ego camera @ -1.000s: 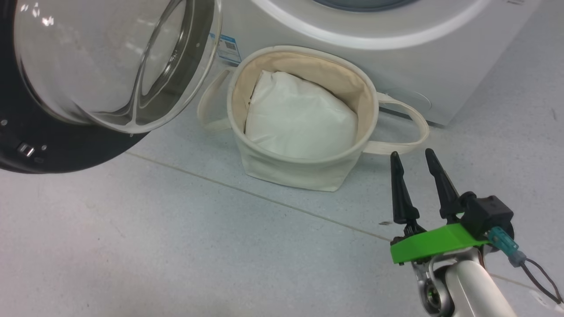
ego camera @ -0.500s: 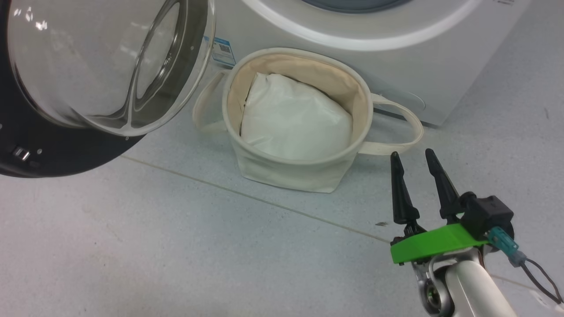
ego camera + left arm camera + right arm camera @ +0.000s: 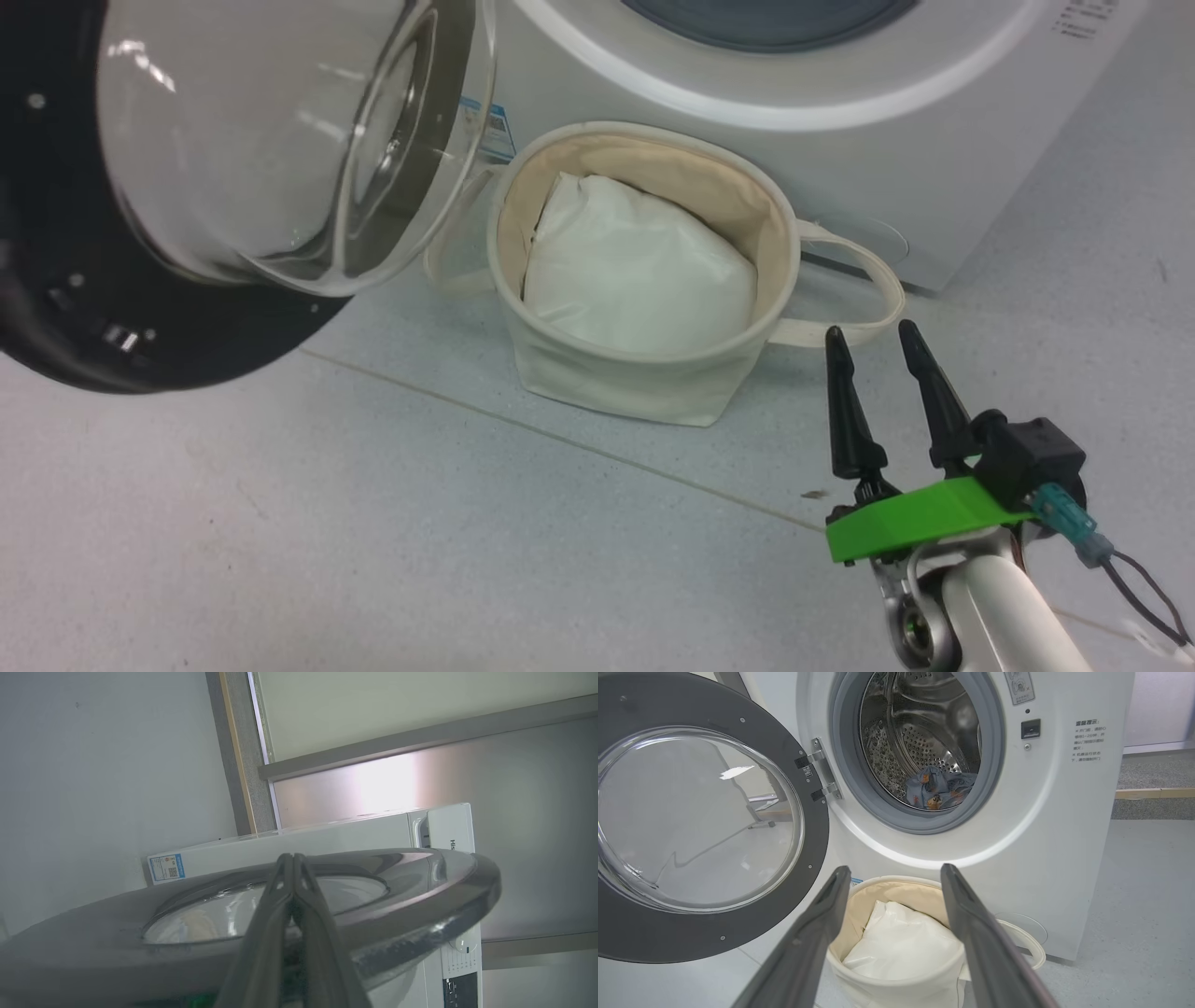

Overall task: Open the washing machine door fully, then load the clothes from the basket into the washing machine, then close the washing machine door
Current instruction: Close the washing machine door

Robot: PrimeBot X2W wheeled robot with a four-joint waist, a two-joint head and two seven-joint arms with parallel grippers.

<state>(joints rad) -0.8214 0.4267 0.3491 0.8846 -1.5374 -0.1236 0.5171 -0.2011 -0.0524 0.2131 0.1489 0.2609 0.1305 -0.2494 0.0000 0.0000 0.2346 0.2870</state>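
The washing machine door [image 3: 187, 345] stands open at the upper left, its glass bowl bulging toward the basket [image 3: 644, 383]. In the right wrist view the clothes [image 3: 941, 791], blue with orange print, lie inside the drum of the washing machine [image 3: 1064, 835]. The basket [image 3: 896, 994] sits on the floor in front of the machine. My right gripper [image 3: 866, 329] hovers open just right of the basket, with nothing between its fingers. My left gripper [image 3: 292, 856] is shut with nothing in it, lying against the door's outer face [image 3: 420, 896].
A plain white pillow-like bundle [image 3: 644, 271] fills the basket. The basket's looped strap [image 3: 868, 280] sticks out from the rim close to my right fingertips. Grey tiled floor [image 3: 373, 523] spreads in front of the basket.
The door has swung a little toward the basket, its glass edge now over the basket's left handle. The head view has shifted slightly. My right gripper holds its place, still open.
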